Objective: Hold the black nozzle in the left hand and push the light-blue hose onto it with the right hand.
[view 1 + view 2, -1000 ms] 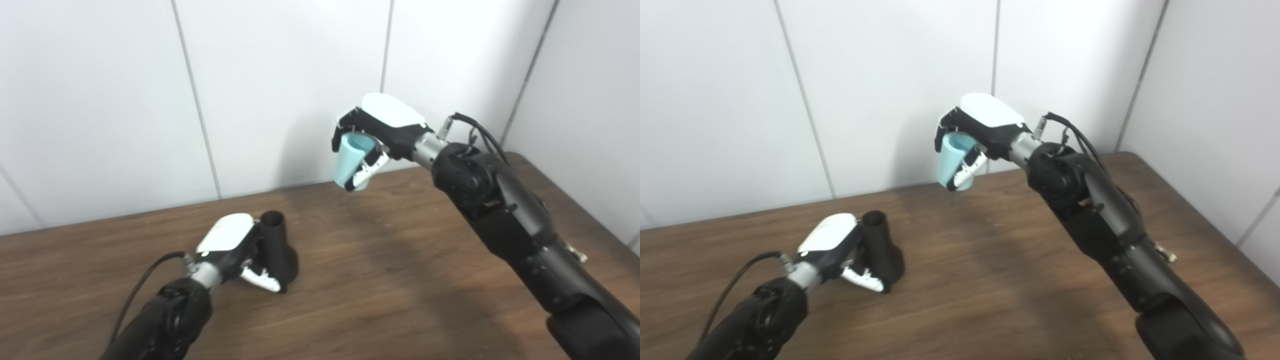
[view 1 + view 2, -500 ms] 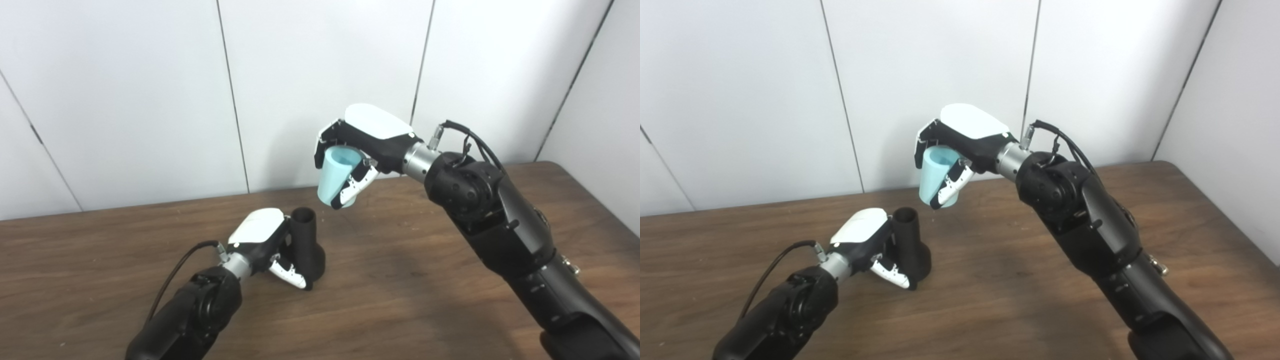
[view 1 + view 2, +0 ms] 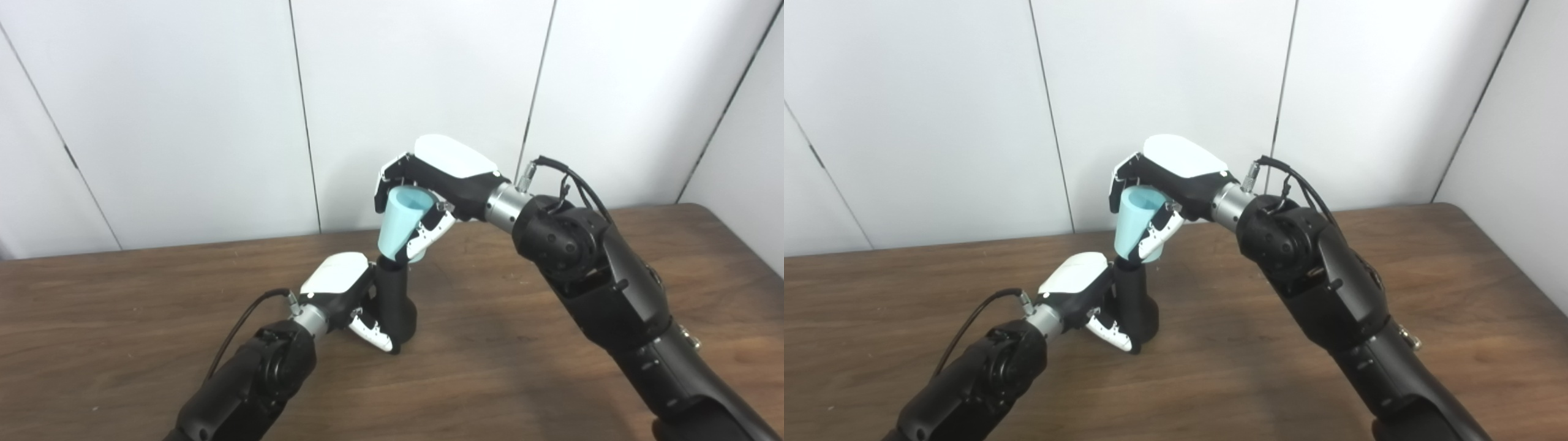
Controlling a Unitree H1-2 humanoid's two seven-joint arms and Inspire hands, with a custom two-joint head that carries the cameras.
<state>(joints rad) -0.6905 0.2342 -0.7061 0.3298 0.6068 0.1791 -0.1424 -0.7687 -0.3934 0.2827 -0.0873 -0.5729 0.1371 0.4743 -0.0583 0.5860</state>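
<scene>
Fingers (image 3: 429, 229) moved light-blue hose (image 3: 399, 223) to black nozzle (image 3: 395, 300)

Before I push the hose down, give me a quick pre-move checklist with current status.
1. Left hand shut on the black nozzle: ok.
2. Nozzle upright, base on the table: ok.
3. Right hand shut on the light-blue hose: ok.
4. Hose's lower end meets the nozzle top: ok, it sits right at the tip in both views.
5. Hose axis in line with the nozzle: not ok, the hose leans a little.
6. Nozzle tip already inside the hose: cannot tell, the hose end hides it.
</scene>
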